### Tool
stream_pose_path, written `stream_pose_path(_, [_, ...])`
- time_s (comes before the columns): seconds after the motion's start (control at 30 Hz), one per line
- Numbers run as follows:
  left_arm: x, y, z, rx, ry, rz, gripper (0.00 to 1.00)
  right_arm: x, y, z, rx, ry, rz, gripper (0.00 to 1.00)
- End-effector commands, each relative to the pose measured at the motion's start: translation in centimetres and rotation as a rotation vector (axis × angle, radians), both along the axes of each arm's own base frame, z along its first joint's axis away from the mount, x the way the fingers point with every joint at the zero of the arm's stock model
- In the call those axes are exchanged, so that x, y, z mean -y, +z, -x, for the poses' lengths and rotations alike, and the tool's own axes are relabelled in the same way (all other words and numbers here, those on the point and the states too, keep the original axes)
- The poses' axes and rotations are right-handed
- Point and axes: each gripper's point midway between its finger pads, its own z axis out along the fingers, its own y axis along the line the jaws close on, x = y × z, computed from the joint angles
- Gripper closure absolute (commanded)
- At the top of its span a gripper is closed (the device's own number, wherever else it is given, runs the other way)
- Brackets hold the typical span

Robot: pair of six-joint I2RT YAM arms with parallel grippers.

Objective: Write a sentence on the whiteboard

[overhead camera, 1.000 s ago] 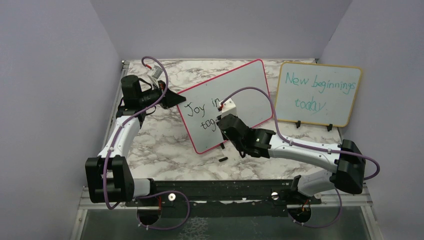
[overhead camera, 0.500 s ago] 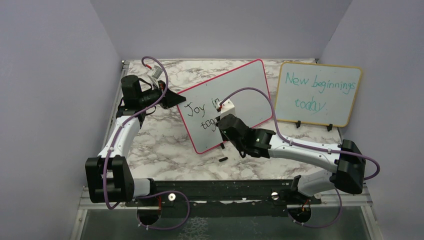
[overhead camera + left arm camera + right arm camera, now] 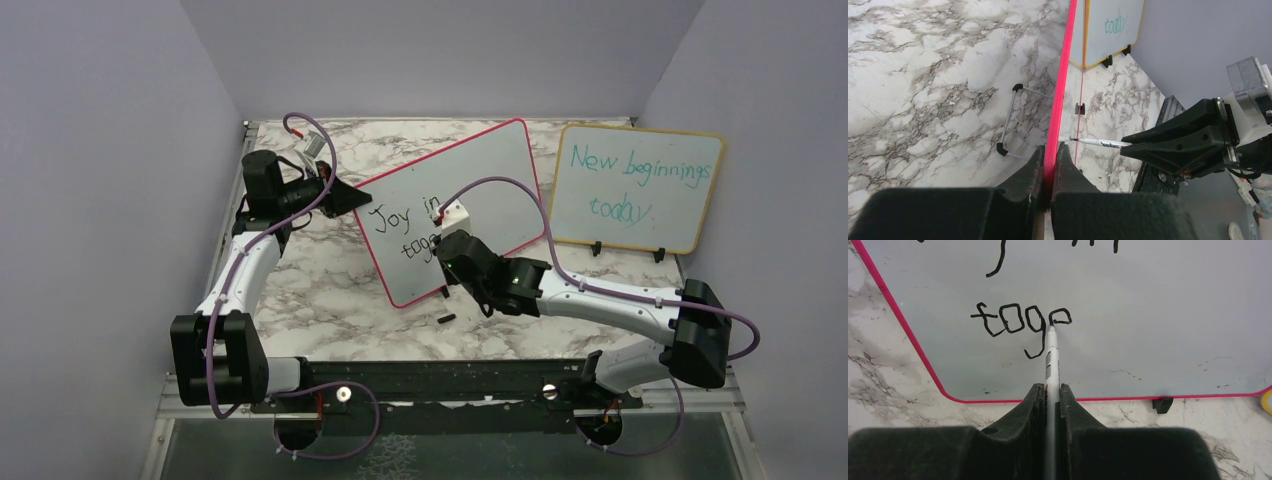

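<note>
Two grips confirmed.
Top view: whiteboard [image 3: 480, 155] stands centre, left gripper [image 3: 345, 197] at its 9 o'clock edge. Left wrist: jaws pinch the red frame. Right wrist: right gripper [image 3: 1051, 387] clamps marker [image 3: 1051, 355], tip at 12 o'clock on the sentence [image 3: 1018, 322].

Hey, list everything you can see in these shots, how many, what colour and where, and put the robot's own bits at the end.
whiteboard: one, white with a red-pink frame, propped at an angle mid-table.
sentence: one, black, two lines on the whiteboard, "Joy in" above "toge".
marker: one, white barrel, tip on the last letter.
yellow-framed board: one, white with teal writing, standing at the far right.
wire stand: one, grey with black tips, behind the whiteboard.
small black piece: one, on the table just in front of the whiteboard; cannot tell what it is.
table: one, white-grey marble, under everything.
left gripper: one, black, shut on the whiteboard's edge.
right gripper: one, black, shut on the marker.
</note>
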Motion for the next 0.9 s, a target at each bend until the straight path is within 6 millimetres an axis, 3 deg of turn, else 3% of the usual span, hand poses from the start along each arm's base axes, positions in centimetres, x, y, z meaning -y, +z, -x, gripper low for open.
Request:
stream_pose_path(0.0, [-1.0,-3.3,-1.2,-0.024,0.08,-0.097,1.0,1.0,-1.5,0.7,-0.048,0.003,0.031,1.0])
stream_pose_path(0.5, [-0.9,-3.2,-1.1,-0.023,0.078,-0.096,1.0,3.0,-0.8,-0.1,0.004,-0.096,0.051,1.0])
stream_pose_path(0.87, [-0.9,-3.3,-1.1,-0.024,0.077,-0.096,1.0,2.2,0.9,0.1,0.026,-0.048,-0.022,1.0])
